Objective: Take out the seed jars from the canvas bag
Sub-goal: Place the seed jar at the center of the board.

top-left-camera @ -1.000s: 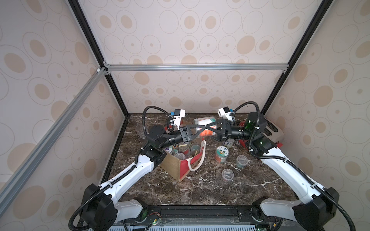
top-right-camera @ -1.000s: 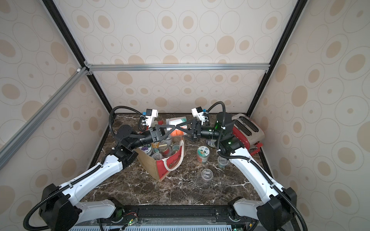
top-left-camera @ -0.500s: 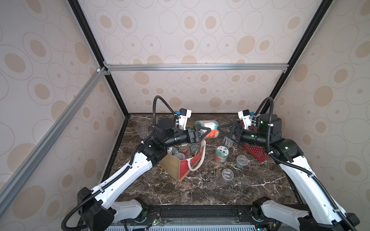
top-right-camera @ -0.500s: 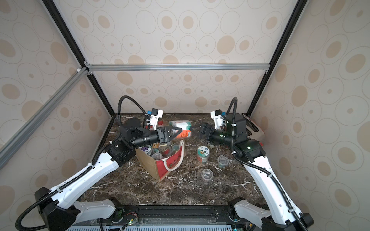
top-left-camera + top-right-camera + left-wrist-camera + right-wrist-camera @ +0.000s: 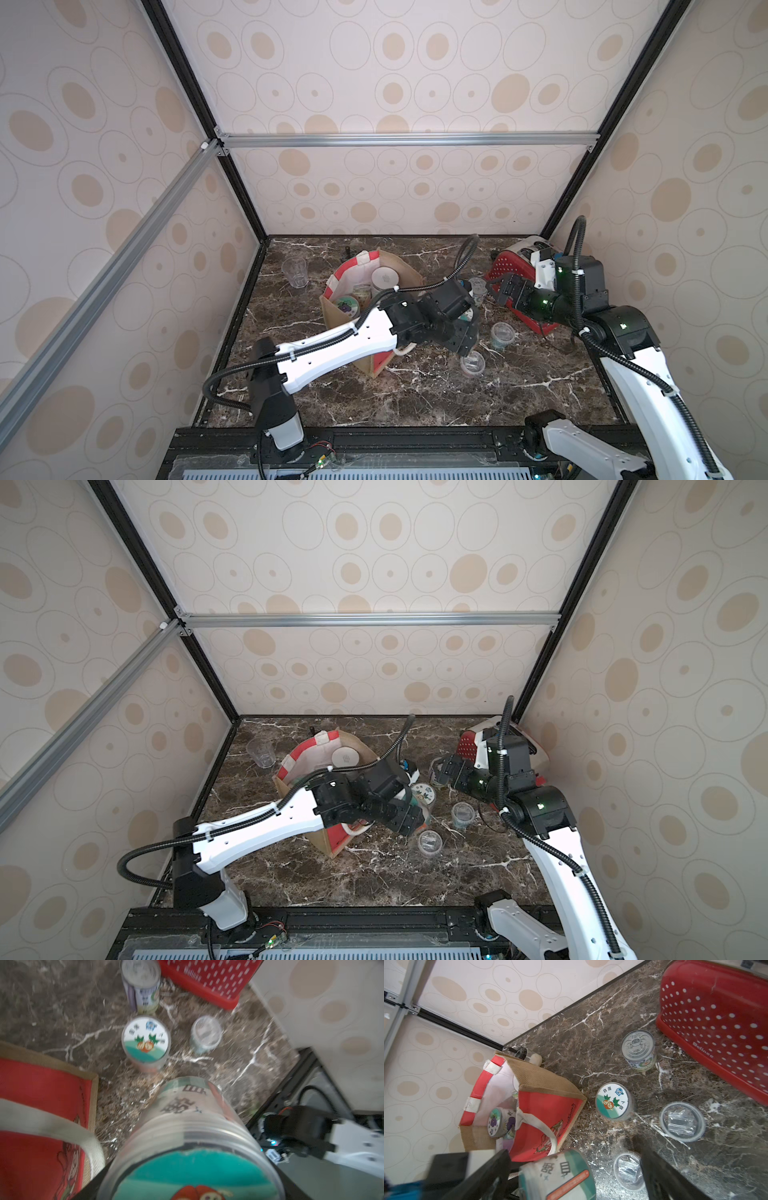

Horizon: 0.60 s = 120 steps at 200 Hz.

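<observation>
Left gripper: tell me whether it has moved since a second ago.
Yes. The left gripper, holding a seed jar, has swung from above the canvas bag's far edge toward the camera, beside its right side.

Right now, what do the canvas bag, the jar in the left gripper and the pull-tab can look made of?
Canvas bag: coarse tan burlap, matte, open weave visible; red panels look like smoother fabric. Carried jar: clear, probably plastic, ribbed threads at the neck, printed wrap label. Can: shiny metal, ring-pull top, label probably paper.

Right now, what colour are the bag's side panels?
Red; the canvas bag shows best in right wrist view.
</observation>
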### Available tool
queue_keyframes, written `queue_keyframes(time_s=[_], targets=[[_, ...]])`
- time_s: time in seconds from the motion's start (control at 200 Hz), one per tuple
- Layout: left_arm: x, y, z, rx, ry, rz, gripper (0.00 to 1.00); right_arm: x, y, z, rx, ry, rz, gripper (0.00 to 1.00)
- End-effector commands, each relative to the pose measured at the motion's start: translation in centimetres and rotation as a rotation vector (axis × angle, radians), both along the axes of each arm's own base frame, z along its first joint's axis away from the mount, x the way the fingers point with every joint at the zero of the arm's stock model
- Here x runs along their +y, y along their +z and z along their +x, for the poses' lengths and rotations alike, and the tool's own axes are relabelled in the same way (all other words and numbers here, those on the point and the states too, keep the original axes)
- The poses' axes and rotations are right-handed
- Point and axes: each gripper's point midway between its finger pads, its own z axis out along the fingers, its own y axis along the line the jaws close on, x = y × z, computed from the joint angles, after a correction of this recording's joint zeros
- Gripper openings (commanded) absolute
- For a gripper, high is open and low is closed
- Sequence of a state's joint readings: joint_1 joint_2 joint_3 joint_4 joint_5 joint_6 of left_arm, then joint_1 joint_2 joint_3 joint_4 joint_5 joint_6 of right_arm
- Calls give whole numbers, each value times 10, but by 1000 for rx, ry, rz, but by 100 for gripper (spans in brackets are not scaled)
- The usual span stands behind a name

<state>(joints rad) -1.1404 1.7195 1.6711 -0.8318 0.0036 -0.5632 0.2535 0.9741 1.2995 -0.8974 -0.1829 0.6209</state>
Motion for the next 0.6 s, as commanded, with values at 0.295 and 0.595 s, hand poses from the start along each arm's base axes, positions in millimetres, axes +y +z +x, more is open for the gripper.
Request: queue_keyframes(time_s=[0.295,0.595], targets=[[27,-71,12,-44,12,360,44,-11,-15,-1,37,-19,-37,100],[-8,-105,18,6,-47,364,44,-19,-13,-1,33,-40,-32,100]])
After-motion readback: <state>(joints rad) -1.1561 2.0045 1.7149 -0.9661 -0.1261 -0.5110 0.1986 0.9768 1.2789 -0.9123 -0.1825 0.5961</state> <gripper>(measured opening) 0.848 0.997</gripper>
